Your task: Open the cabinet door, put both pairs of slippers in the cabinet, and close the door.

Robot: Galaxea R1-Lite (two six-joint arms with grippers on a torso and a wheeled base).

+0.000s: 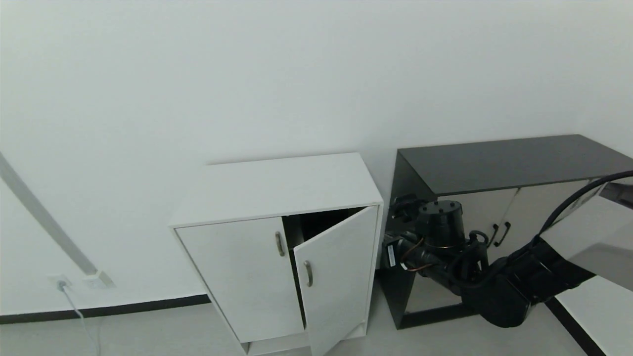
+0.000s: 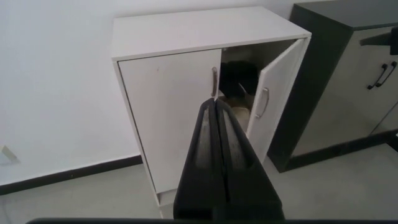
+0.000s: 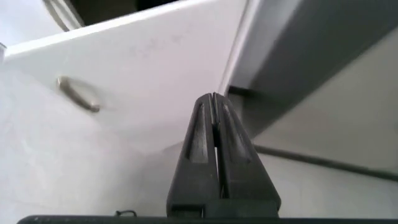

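Note:
The white cabinet [image 1: 277, 190] stands against the wall. Its left door [image 1: 237, 277] is closed and its right door [image 1: 336, 272] stands partly open, with a metal handle [image 1: 308, 273]. Through the gap in the left wrist view, dark shapes [image 2: 239, 78] and something pale [image 2: 239, 113] lie inside; I cannot tell what they are. My right gripper [image 1: 386, 247] is shut and empty, beside the cabinet's right side. In its wrist view the right gripper [image 3: 214, 97] sits close to the open door [image 3: 155, 62], near the hinge side. My left gripper [image 2: 214, 102] is shut and empty, some way in front of the cabinet [image 2: 186, 28].
A black cabinet [image 1: 499, 160] with pale doors stands right of the white one, and my right arm lies in front of it. A wall socket with a cable [image 1: 62, 284] is at the far left. Bare floor [image 1: 148, 331] lies in front.

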